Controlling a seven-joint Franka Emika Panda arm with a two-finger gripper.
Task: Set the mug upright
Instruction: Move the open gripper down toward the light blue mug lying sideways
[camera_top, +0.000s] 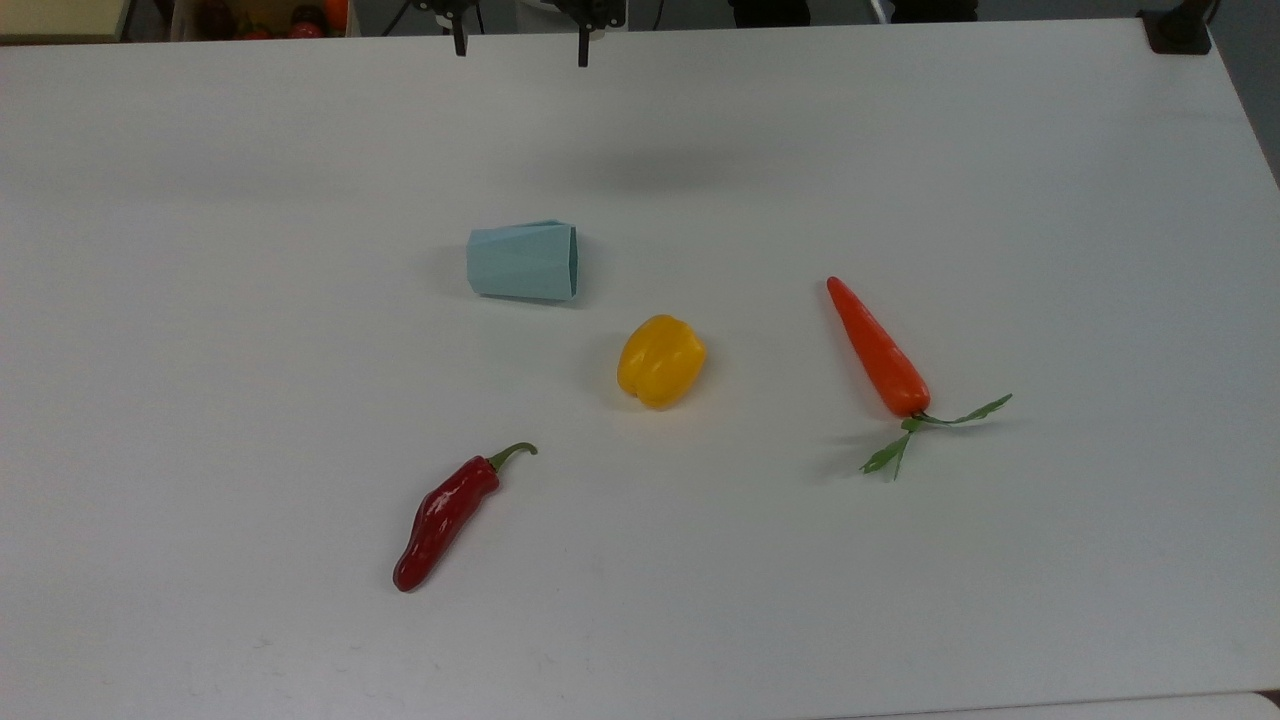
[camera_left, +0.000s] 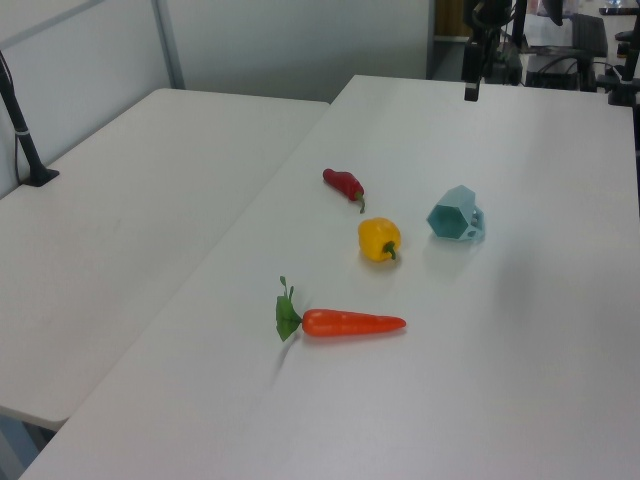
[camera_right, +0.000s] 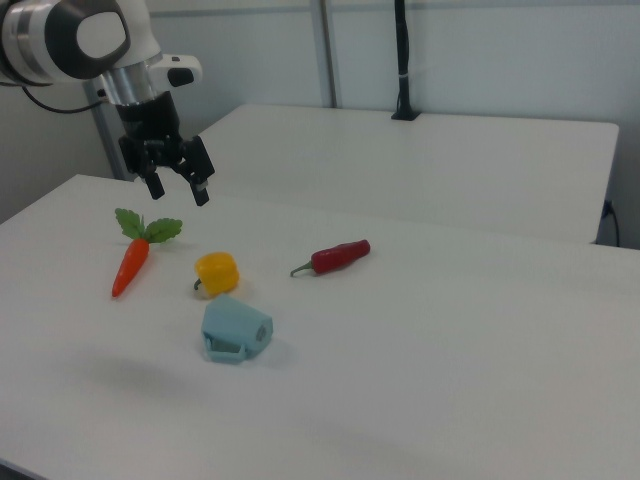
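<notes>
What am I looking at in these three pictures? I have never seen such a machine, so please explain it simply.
It is a robot arm working at a white table, photographed from three sides at the same moment. One camera looks down from above; two look from opposite sides. At the arm's end is a claw with two fingers. It is open, holds nothing, and hangs in the air above the table. On the table lie a pale blue-green mug on its side, a yellow pepper next to it, a red chili and a carrot with green leaves. None of them touch. The robot's job is to stand the mug upright, which is not yet done.
</notes>
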